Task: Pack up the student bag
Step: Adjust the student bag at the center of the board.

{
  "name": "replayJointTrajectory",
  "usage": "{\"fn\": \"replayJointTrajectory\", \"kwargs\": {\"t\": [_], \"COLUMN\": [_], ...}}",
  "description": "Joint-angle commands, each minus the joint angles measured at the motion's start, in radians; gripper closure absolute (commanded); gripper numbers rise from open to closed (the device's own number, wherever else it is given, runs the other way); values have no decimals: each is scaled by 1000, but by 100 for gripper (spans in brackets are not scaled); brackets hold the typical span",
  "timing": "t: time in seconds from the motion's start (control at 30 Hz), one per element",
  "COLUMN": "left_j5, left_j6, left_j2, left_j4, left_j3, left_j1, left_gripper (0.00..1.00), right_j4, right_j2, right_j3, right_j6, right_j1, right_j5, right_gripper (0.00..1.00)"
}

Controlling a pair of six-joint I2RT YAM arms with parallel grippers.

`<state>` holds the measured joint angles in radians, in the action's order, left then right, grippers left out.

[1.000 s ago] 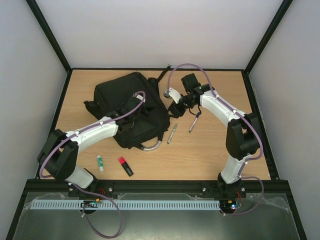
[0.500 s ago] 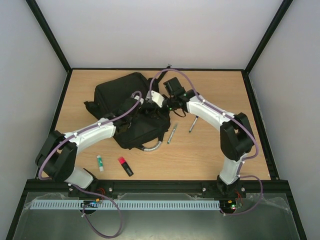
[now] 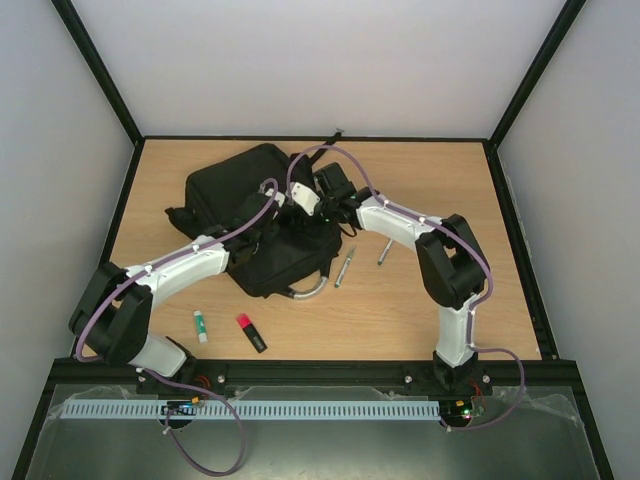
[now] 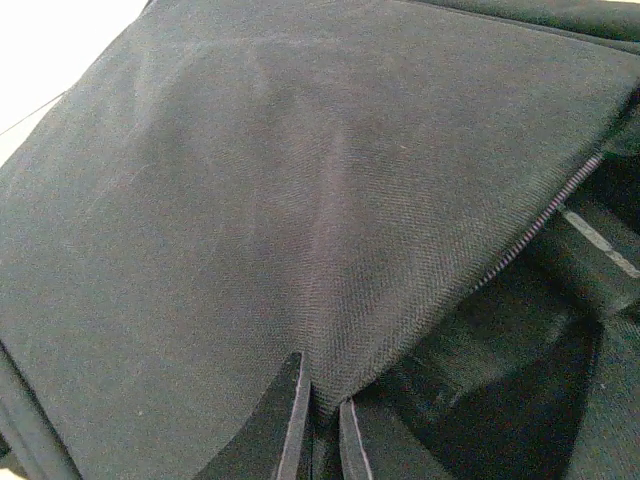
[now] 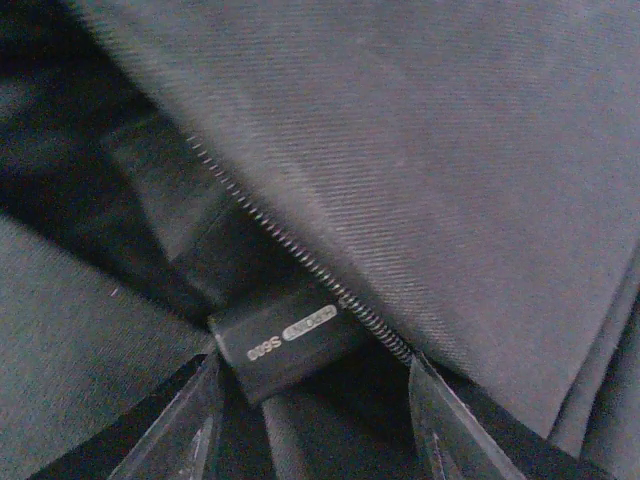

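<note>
The bag (image 3: 240, 190), left of centre on the table (image 3: 420, 310), is pinched by its flap in the shut left gripper (image 4: 320, 420). A small black labelled block (image 5: 285, 345) is framed between the half-spread jaws of the right gripper (image 5: 310, 400) at the zip (image 5: 300, 262); whether it is clamped cannot be told. The flap is best held high and the block carried past the teeth before release. Nothing else can be made out inside.
</note>
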<state>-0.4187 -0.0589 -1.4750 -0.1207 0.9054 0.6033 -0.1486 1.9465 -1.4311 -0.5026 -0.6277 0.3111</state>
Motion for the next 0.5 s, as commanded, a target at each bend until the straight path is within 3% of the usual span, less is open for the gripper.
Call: {"fn": "replayJointTrajectory", "kwargs": {"t": [0.0, 0.27, 0.47], "left_j5": [24, 26, 26], "left_j6": [30, 28, 29], "left_j2": [42, 42, 48], "left_j4": [49, 46, 43], "left_j3": [-3, -3, -3], "left_j1": [-1, -2, -1], "left_gripper": [98, 98, 98], "right_j4": [176, 282, 241], "right_j2": [43, 38, 41], "right_j3": [-15, -16, -52], "right_j6": [141, 298, 346], "right_j1": [4, 3, 6], "right_j5": [-213, -388, -446], "right_gripper": [51, 50, 50]}}
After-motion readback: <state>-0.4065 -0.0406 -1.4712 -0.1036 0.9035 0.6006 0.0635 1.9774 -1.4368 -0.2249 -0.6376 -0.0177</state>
